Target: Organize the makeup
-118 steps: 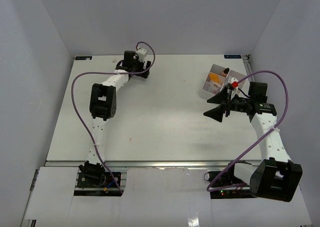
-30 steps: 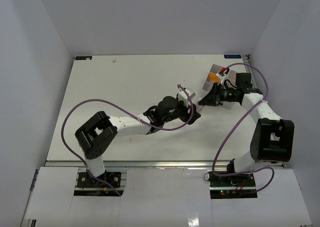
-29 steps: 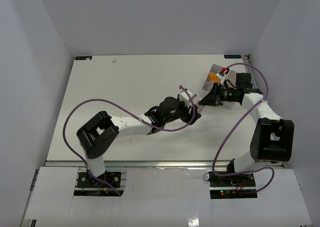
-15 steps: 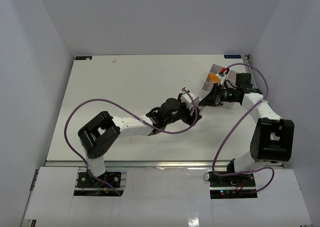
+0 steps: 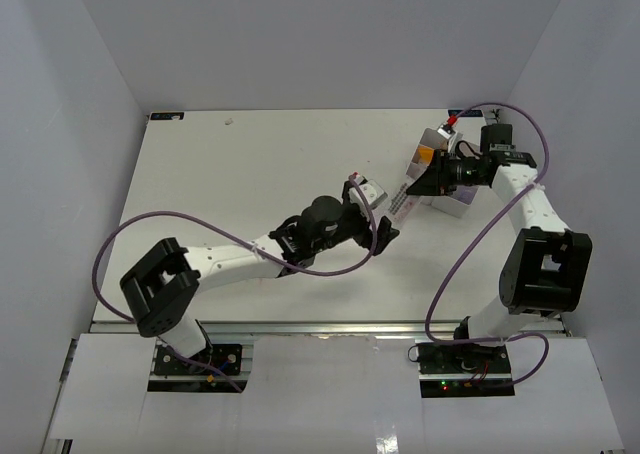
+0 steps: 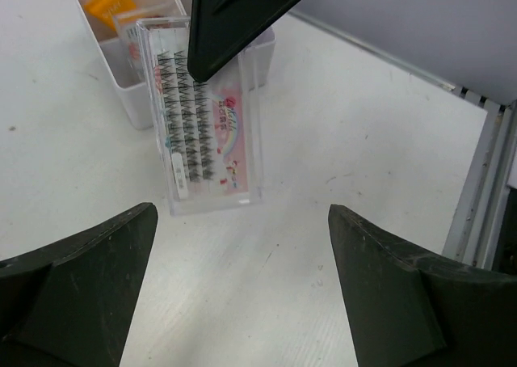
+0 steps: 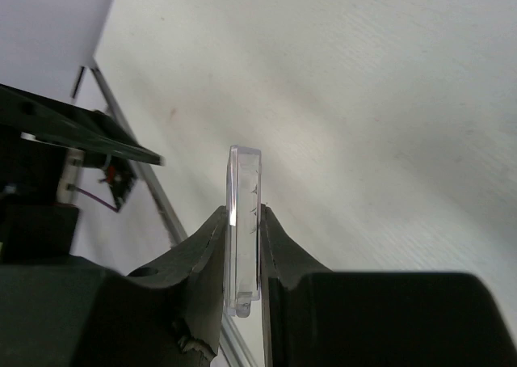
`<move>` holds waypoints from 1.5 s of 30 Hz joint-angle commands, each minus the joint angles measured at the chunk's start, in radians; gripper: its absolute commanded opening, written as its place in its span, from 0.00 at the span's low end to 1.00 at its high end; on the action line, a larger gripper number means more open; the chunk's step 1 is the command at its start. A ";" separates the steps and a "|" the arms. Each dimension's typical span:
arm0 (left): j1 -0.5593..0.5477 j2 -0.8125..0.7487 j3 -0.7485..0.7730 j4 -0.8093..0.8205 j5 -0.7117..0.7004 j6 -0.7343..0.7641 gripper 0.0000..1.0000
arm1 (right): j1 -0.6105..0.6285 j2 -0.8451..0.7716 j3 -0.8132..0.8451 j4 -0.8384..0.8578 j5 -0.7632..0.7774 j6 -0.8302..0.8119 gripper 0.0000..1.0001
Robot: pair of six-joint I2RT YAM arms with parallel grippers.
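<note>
A flat clear packet [image 6: 206, 132] of false lashes with a pink card hangs over the table, its lower edge pointing at my left wrist camera. My right gripper [image 7: 241, 217] is shut on the packet [image 7: 244, 173], which shows edge-on between the two black fingers. From above, the packet [image 5: 400, 199] sits just left of the white tray, with the right gripper [image 5: 418, 182] on its far end. My left gripper [image 6: 241, 213] is open wide over bare table, short of the packet and touching nothing. The left gripper [image 5: 374, 214] is just left of the packet.
The white multi-compartment tray [image 5: 458, 200] stands at the right of the table, with an orange item [image 5: 426, 156] in one cell. In the left wrist view the tray [image 6: 133, 80] is right behind the packet. The table's metal edge rail [image 6: 477, 181] runs at the right.
My left gripper has opened fully and drawn back left from the packet. The right arm has shifted toward the back of the table, still gripping the packet.
</note>
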 commanded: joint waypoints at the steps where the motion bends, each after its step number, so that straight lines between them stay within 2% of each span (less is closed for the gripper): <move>1: -0.006 -0.194 -0.039 -0.080 -0.010 0.012 0.98 | -0.020 0.022 0.164 -0.148 0.113 -0.239 0.08; 7: -0.003 -0.394 -0.128 -0.255 -0.010 -0.020 0.98 | -0.025 0.061 0.337 -0.200 0.261 -0.453 0.08; 14: -0.002 -0.598 -0.269 -0.397 -0.069 -0.061 0.98 | -0.025 0.157 0.475 -0.251 0.331 -0.611 0.08; 21: 0.001 -0.773 -0.387 -0.415 -0.109 -0.123 0.98 | -0.025 0.265 0.590 -0.272 0.324 -0.647 0.09; 29: 0.002 -0.828 -0.428 -0.417 -0.114 -0.149 0.98 | -0.016 0.353 0.650 -0.281 0.317 -0.684 0.11; 37: 0.001 -0.836 -0.448 -0.408 -0.108 -0.164 0.98 | 0.016 0.340 0.554 -0.213 0.350 -0.744 0.22; 39: 0.001 -0.834 -0.448 -0.405 -0.102 -0.165 0.98 | 0.017 0.331 0.527 -0.188 0.354 -0.737 0.34; 41: 0.001 -0.831 -0.446 -0.404 -0.097 -0.168 0.98 | 0.018 0.322 0.502 -0.168 0.364 -0.730 0.42; 45: 0.001 -0.828 -0.440 -0.400 -0.087 -0.175 0.98 | 0.018 0.295 0.457 -0.139 0.387 -0.728 0.51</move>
